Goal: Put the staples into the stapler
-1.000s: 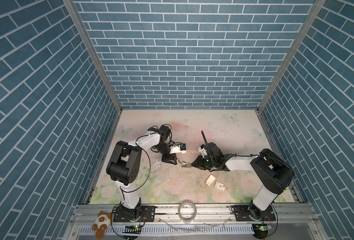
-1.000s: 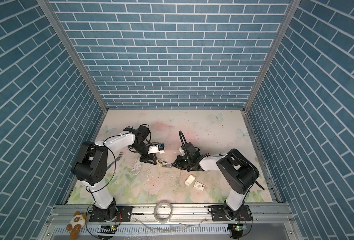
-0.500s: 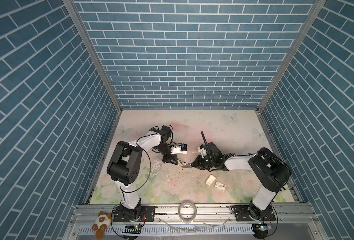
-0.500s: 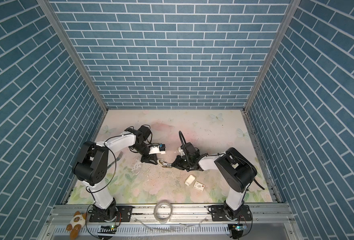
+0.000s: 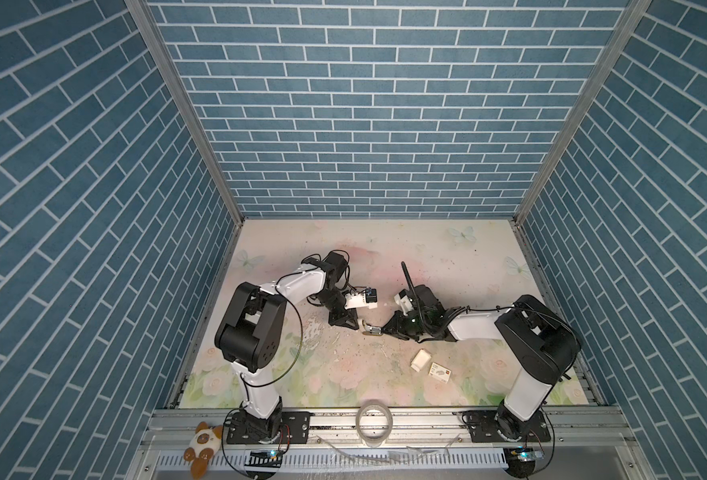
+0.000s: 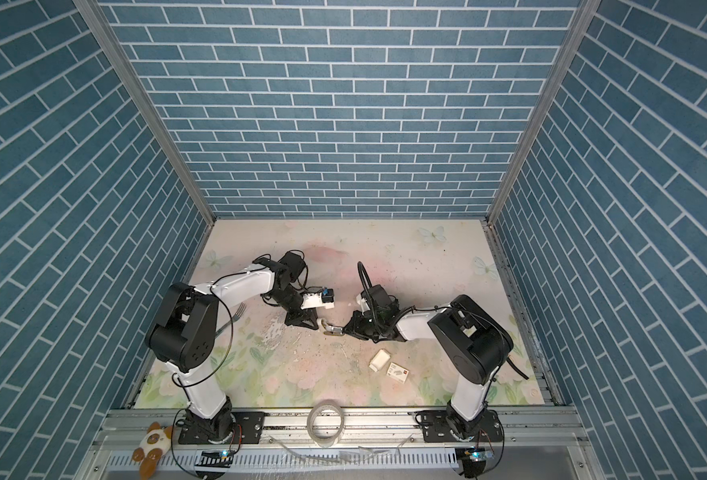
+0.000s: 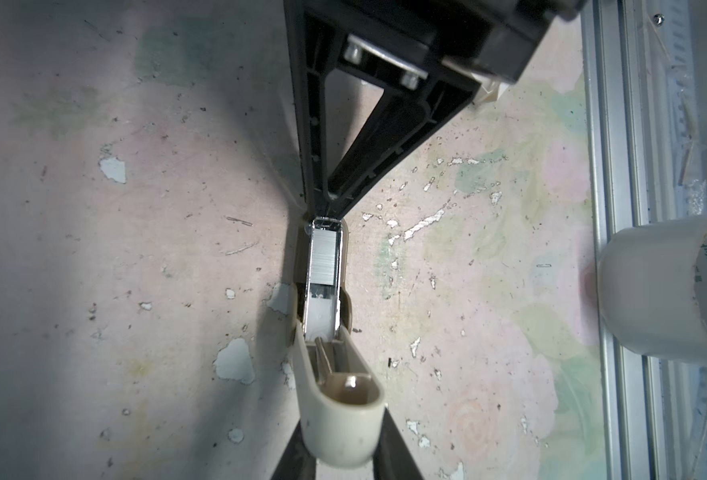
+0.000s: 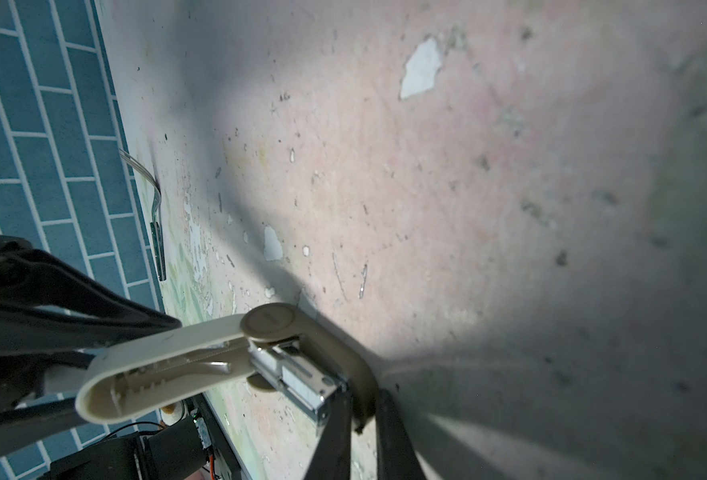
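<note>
Between the left gripper's [image 7: 339,436] clenched jaws sits the stapler lid [image 8: 156,365], swung open, evidently to expose the channel. Opposite it, the right gripper [image 8: 360,405] clamps the stapler base [image 8: 339,353] at its front, steadying it. A staples strip [image 7: 322,257] lies seated in the channel. The box [image 5: 439,370] and tray [image 5: 420,360] lie discarded, well apart from both grippers.

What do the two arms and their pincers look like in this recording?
The left arm and right arm share white link shells, bulky black joint housings and loose black cables. The left pincer and right pincer are black, with ribbed triangular fingers tapering to narrow tips.
</note>
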You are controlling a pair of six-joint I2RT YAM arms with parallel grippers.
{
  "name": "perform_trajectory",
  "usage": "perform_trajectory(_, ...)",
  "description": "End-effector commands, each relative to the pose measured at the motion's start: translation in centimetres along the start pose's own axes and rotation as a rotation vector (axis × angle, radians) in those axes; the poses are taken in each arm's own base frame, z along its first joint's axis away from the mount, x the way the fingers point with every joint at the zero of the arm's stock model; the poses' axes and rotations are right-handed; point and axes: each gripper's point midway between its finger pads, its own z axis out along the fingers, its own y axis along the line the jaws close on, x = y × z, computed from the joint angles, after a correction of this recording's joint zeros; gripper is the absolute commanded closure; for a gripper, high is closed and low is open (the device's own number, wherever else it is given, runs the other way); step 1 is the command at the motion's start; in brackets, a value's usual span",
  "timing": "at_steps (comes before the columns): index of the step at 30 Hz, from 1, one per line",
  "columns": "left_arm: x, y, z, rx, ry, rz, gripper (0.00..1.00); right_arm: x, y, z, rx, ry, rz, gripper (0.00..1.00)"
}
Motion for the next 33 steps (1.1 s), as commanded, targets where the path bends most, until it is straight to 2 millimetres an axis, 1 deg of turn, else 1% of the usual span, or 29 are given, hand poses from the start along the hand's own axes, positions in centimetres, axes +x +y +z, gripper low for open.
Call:
perform_trajectory(1, -0.3, -0.6, 0.3, 0.009, -0.004, 0.0, 0.75, 0.4, -1.3, 0.5, 0.046, 0.027, 0.027, 0.85)
perform_trajectory(10, -1.0, -0.6, 0.6, -0.006, 0.008, 0.02, 0.75, 0.4, -1.5, 0.5, 0.049, 0.018, 0.018, 0.86)
perform_trajectory(19, -1.3, -1.0, 0.8, -0.011, 0.044, 0.039, 0.75, 0.3, -1.3, 0.5, 0.04, 0.017, 0.013, 0.86)
perform_trajectory(25, -1.8, -0.8, 0.5, -0.027, 0.059, 0.057, 0.74, 0.2, -1.5, 0.6, 0.039, 0.008, 0.008, 0.86)
perform_trajectory(27, -2.1, -0.7, 0.4, -0.034, 0.061, 0.064, 0.71, 0.2, -1.4, 0.6, 0.035, 0.01, 0.005, 0.86)
perform_trajectory(30, -2.8, -0.4, -0.1, -0.052, 0.058, 0.082, 0.63, 0.3, -1.5, 0.5, 0.037, 0.009, 0.002, 0.86)
perform_trajectory(33, -3.7, -0.1, -0.4, -0.072, 0.059, 0.113, 0.52, 0.3, -1.7, 0.4, 0.04, 0.002, -0.001, 0.86)
